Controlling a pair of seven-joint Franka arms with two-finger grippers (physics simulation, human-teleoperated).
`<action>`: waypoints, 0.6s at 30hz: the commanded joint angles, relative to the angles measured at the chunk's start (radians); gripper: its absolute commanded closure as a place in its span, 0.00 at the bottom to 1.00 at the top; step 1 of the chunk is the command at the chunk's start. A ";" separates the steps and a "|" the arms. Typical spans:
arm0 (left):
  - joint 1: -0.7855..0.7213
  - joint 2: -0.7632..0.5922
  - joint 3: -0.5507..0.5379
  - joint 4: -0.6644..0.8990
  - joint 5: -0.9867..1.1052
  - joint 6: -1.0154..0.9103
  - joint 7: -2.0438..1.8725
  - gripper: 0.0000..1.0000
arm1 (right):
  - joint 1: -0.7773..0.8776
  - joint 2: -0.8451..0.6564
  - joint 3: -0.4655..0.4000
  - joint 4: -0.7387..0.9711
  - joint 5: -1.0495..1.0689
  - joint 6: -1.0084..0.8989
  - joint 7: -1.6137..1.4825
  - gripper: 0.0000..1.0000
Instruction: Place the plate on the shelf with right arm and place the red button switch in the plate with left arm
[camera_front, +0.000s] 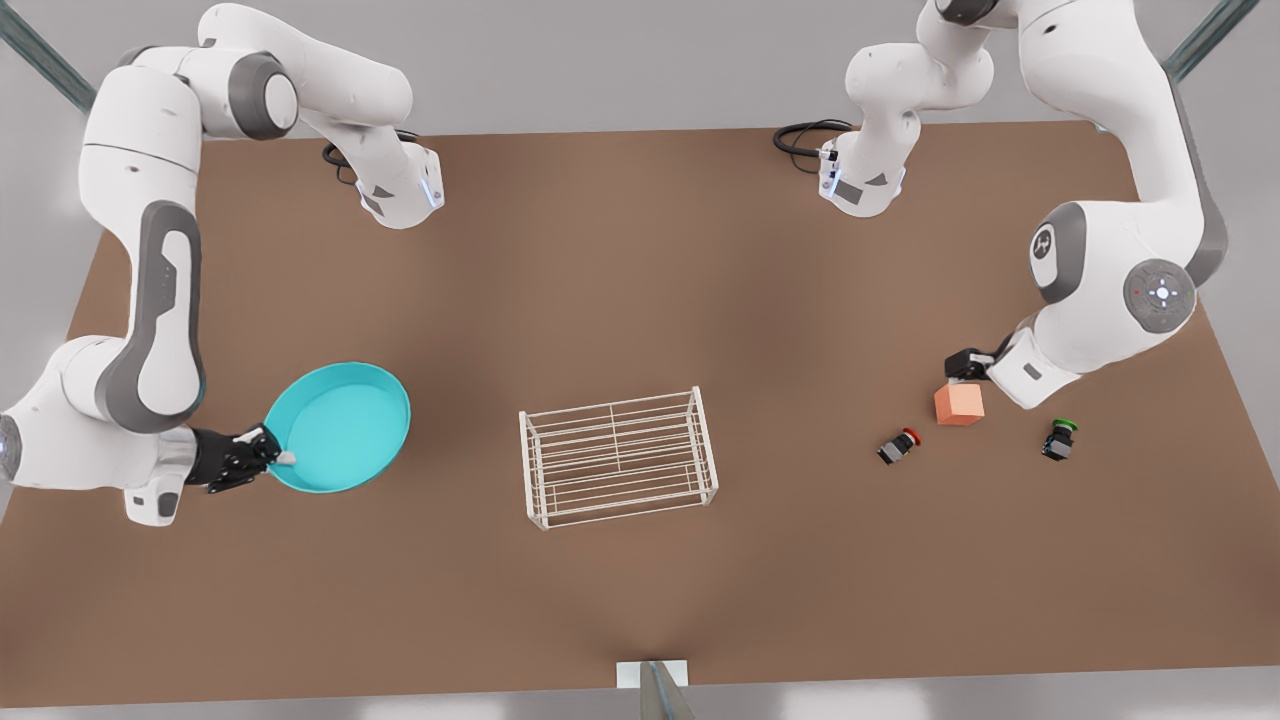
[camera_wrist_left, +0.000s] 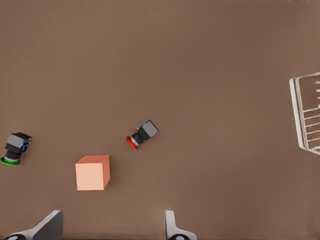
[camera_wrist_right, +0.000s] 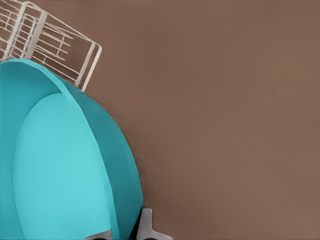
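On the brown table (camera_front: 640, 300), the right gripper (camera_front: 268, 455) sits at the front view's left, its fingers closed on the near rim of the turquoise plate (camera_front: 340, 425). The plate is held about level, and it stays well apart from the shelf (camera_front: 618, 457), which stands empty near the middle of the table. In the right wrist view the plate (camera_wrist_right: 60, 165) curves up close to the camera, one pale fingertip (camera_wrist_right: 146, 225) pressing on the outside of its rim, and a corner of the shelf (camera_wrist_right: 55, 42) shows beyond it. The left gripper (camera_front: 968, 365) is at the front view's right, held above the table just behind the orange cube (camera_front: 959, 403). In the left wrist view its fingertips (camera_wrist_left: 170, 226) stand wide apart with nothing between them. The red button switch (camera_front: 898, 446) lies on its side on the table, near the orange cube and on the side toward the shelf, not touching it. The left wrist view shows that switch (camera_wrist_left: 141, 135) with its red cap pointing away from the shelf (camera_wrist_left: 306, 112), the cube (camera_wrist_left: 92, 172) just beside it, and the green button switch (camera_wrist_left: 15, 148) farther off on the cube's other side. In the front view the green button switch (camera_front: 1059, 439) rests alone toward the table's right edge, below the left arm's (camera_front: 1110, 300) elbow.
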 joint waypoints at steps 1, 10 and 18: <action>-0.028 0.012 -0.068 0.003 -0.109 0.006 -1.353 0.00 | -0.001 -0.002 0.027 0.008 0.008 -0.089 0.413 0.78; -0.163 0.285 -0.096 0.188 0.034 0.053 -2.382 0.00 | 0.129 0.021 0.113 0.074 0.005 -0.011 0.729 0.78; -0.085 0.216 -0.090 0.158 -0.138 0.052 -2.475 0.00 | 0.283 0.069 0.125 0.080 0.080 0.166 0.924 0.78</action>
